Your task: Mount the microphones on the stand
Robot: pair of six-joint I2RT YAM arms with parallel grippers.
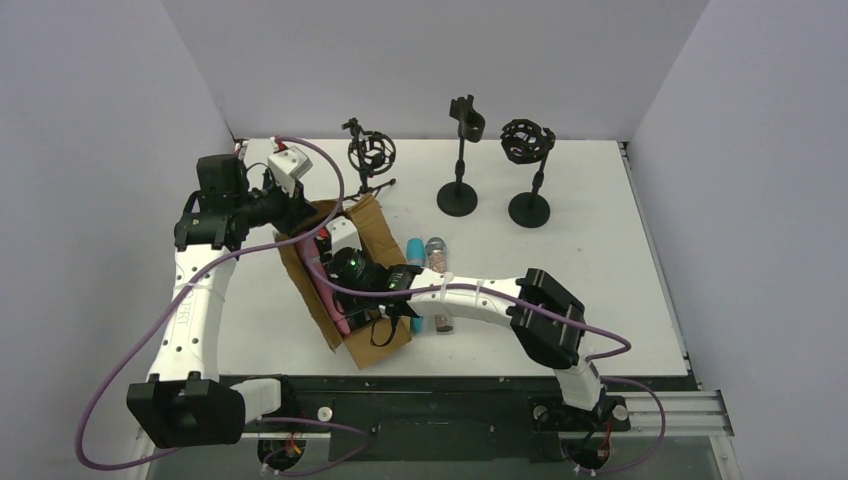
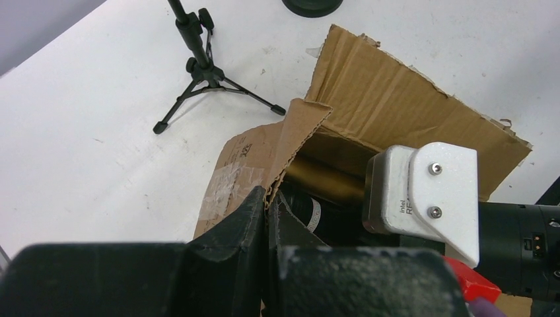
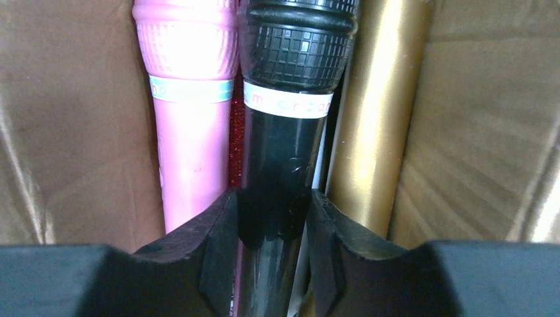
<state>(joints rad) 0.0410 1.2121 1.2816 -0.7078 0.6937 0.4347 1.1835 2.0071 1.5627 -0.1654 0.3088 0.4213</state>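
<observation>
An open cardboard box holds several microphones lying side by side. My right gripper reaches into it and is shut on the shiny body of the black microphone. A pink microphone lies to its left and a golden one to its right. My left gripper is shut on the top edge of the box's cardboard wall. A teal microphone and a glittery one lie on the table beside the box, partly under my right arm.
Three black stands are at the back: a small tripod with a ring mount, a round-based stand with a clip and a round-based stand with a cage mount. The right wrist's white camera housing sits close to my left fingers.
</observation>
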